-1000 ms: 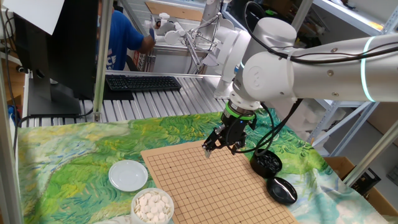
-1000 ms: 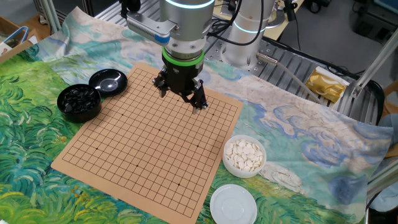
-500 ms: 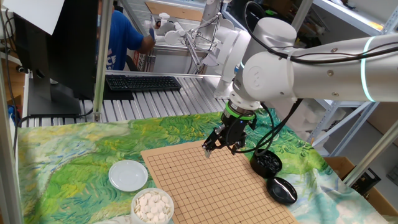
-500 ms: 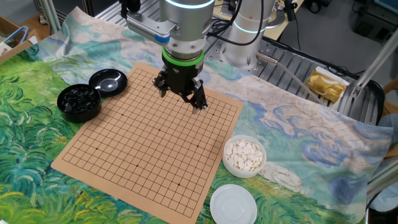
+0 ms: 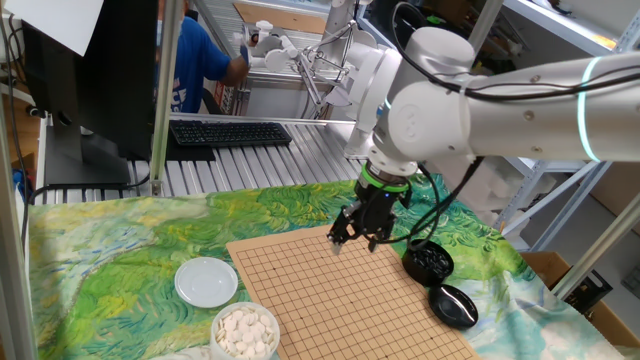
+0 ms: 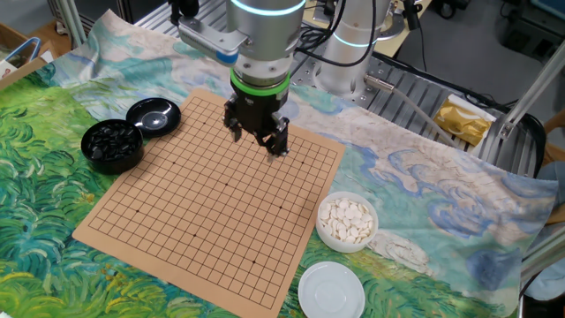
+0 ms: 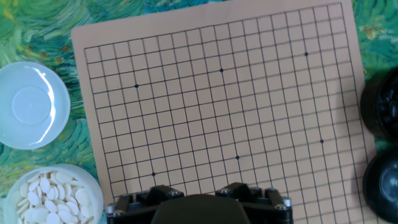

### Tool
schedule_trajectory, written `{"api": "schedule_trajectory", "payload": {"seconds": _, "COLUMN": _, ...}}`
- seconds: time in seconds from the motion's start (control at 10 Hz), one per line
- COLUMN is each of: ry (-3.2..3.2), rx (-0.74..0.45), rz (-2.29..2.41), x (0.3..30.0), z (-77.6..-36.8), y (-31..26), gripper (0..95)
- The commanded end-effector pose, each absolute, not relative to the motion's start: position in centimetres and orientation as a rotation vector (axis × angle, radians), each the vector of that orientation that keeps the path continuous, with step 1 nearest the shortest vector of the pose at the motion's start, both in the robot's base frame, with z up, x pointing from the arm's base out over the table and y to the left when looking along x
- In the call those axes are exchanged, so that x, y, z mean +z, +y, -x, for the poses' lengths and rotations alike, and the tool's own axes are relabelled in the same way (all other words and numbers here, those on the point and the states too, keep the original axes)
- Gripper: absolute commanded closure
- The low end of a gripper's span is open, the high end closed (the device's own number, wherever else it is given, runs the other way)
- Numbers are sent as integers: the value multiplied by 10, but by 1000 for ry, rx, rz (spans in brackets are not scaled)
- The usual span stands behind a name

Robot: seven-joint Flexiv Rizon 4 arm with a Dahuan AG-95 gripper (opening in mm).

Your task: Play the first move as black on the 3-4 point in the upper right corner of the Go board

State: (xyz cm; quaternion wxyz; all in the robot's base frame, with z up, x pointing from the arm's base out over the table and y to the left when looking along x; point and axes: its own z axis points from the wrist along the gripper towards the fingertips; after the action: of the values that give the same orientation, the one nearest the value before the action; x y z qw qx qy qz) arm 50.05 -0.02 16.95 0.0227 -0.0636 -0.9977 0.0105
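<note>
A robot arm hangs its claw well above a tan Go board, near one edge of the grid. No stones lie on the board in any view; every crossing that shows is bare.

Claw state: open. From both table cams the fingertips look wide apart, but they're small and dark, and the hand cam shows only the claw's base at the bottom of the pic, not the tips. Whether a stone sits between them can't be made out.

The black stones sit in a dark bowl off the board, well apart from the claw and off to its side; the bowl's lid lies just beside it. On the claw's other side, near the board's edge, is a white bowl of white stones, w/ its white lid beyond. The target crossing is unmarked, so it has to be counted from the corner.

Risks from here, as a guess:
- If the claw is empty, a descent plays nothing.
- A miscount of lines from either edge puts the stone on the wrong crossing, or in the wrong corner.
- A glossy, lens-shaped stone may slide or rock off the crossing if let go from too high.
- Reaching to the wrong bowl would fetch white.
</note>
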Motion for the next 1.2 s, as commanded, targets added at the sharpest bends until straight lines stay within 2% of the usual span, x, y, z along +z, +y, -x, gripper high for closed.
{"api": "schedule_trajectory", "payload": {"seconds": 0.1, "ry": -2992, "rx": 74, "rz": 461, "x": 170, "z": -500, "y": 0, "gripper": 950}}
{"api": "schedule_trajectory", "payload": {"seconds": 1.2, "ry": -3057, "rx": 71, "rz": 306, "x": 172, "z": -504, "y": -3, "gripper": 950}}
